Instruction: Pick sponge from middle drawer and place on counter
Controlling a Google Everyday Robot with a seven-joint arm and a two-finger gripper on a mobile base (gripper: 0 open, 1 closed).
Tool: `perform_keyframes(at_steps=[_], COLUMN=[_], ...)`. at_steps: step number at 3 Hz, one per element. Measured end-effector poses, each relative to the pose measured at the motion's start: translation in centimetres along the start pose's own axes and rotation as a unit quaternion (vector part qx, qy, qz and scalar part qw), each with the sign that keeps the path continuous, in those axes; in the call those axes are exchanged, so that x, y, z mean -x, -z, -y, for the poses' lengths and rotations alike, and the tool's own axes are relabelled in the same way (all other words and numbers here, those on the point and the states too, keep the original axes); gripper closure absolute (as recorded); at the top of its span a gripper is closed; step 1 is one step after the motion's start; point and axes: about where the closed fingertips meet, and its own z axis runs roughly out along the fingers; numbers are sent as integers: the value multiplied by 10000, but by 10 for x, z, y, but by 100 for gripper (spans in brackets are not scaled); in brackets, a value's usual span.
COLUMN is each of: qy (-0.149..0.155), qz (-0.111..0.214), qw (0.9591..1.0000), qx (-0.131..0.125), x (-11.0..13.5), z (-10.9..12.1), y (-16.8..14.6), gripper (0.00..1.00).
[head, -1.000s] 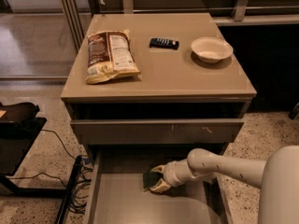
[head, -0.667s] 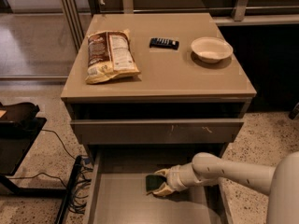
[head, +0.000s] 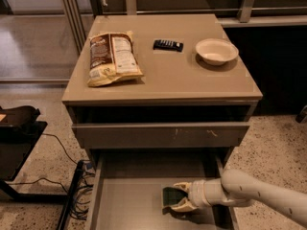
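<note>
The dark green sponge (head: 170,195) is held just above the floor of the open middle drawer (head: 127,200), right of its middle. My gripper (head: 178,196) reaches in from the right at the end of my white arm (head: 249,193). Its cream fingers (head: 181,186) stand on either side of the sponge's right end, one behind it and one in front. The beige counter (head: 168,75) is the cabinet top above.
On the counter lie a chip bag (head: 111,57) at the left, a black remote (head: 168,45) in the middle and a cream bowl (head: 216,51) at the right. A scratched drawer front (head: 160,134) juts out above the open drawer. Black stand and cables (head: 29,143) at left.
My gripper and the sponge have shifted slightly forward and up in the drawer, with the fingers staying around the sponge. Things on the counter have not moved.
</note>
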Motion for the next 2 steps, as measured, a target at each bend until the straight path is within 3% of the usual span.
perform_keyframes(at_steps=[1, 2], qy=[90, 117], qz=[143, 54], qw=[9993, 9975], qx=[-340, -689], x=[9, 22], z=[2, 24], y=[56, 122], gripper=[100, 100])
